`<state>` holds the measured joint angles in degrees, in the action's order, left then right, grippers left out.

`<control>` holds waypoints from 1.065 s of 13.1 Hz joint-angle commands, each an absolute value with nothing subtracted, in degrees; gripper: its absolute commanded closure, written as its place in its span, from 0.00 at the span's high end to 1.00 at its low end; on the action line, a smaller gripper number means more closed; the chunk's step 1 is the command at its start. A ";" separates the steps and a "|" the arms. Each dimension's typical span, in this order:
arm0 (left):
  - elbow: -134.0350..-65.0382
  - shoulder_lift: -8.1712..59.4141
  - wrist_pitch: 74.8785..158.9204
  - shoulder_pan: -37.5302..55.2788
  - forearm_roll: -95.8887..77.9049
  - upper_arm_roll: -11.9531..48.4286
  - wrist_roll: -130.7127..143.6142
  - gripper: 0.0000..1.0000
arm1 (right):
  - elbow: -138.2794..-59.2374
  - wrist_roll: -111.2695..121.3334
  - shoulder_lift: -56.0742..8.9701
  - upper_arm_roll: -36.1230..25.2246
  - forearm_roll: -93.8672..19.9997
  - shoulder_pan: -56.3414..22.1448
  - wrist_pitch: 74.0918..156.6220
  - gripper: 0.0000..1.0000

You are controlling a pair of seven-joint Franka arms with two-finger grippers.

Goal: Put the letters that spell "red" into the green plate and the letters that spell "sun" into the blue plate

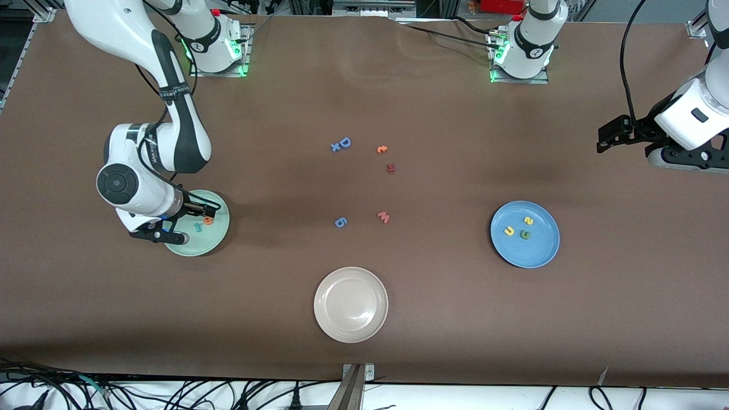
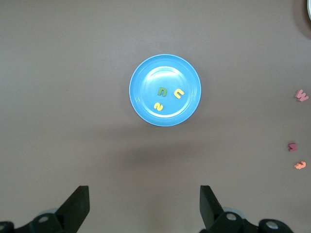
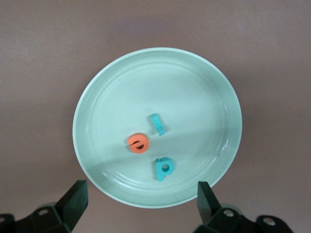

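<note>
Right gripper (image 3: 138, 206) directly over the green plate (image 1: 219, 239) at the right arm's end of the surface, fingers spread wide, nothing held. Straight beneath it, all inside the plate: teal d (image 3: 163, 168), closest under the open fingers, stem pointing toward the plate's rim; orange e (image 3: 138, 143) just beside it; teal r (image 3: 157, 124) nearest the plate's centre, lying at a slant. None touching another.

Left gripper (image 2: 143, 206) fully open and empty, parked high over the left arm's end of the surface, waiting. Blue plate (image 1: 547, 250) well apart from it, holding yellow s (image 1: 528, 221), yellow u (image 1: 508, 231) and green n (image 1: 524, 234) in a loose cluster.

Both words apparently delivered; likely only a straight lift clear of the green plate left for the right arm.

Beige plate (image 1: 324, 319) nearest the front camera, holding nothing. Stray letters mid-surface: blue D (image 1: 344, 142), pink w (image 1: 384, 217).
</note>
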<state>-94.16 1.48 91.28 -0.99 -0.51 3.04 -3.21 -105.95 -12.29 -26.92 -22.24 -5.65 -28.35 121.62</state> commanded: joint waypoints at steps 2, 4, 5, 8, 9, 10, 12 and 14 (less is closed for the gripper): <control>-94.13 1.32 92.72 0.00 0.79 2.29 -7.03 1.00 | -96.37 -11.77 -25.22 -22.85 -6.24 -28.30 105.09 1.00; -94.22 1.23 92.72 0.00 0.79 2.29 -7.12 1.00 | -91.86 -12.74 -25.22 -22.76 -6.33 -28.30 98.11 1.00; -94.13 1.23 92.55 0.00 0.79 2.29 -6.60 1.00 | -90.89 -12.74 -24.79 -22.68 -6.33 -28.39 96.87 1.00; -93.52 1.67 91.23 -0.26 0.70 2.46 -6.76 1.00 | -90.26 -12.48 -21.29 -22.50 -6.42 -28.48 94.92 1.00; -93.52 1.67 91.23 -0.35 0.70 2.46 -6.42 1.00 | -90.44 -12.39 -19.62 -21.80 -6.33 -27.43 93.96 1.00; -93.43 1.67 91.23 -0.26 0.70 2.55 -6.33 1.00 | -90.70 -11.87 -17.34 -18.40 -6.24 -23.25 93.69 1.00; -93.34 1.58 91.23 -0.26 0.79 2.55 -6.24 1.00 | -90.44 -12.04 -14.43 -8.05 -5.10 -13.14 90.98 1.00; -93.25 1.67 91.23 -0.44 0.79 2.64 -6.33 1.00 | -90.44 -11.43 -11.96 -4.14 -3.09 -8.63 89.92 1.00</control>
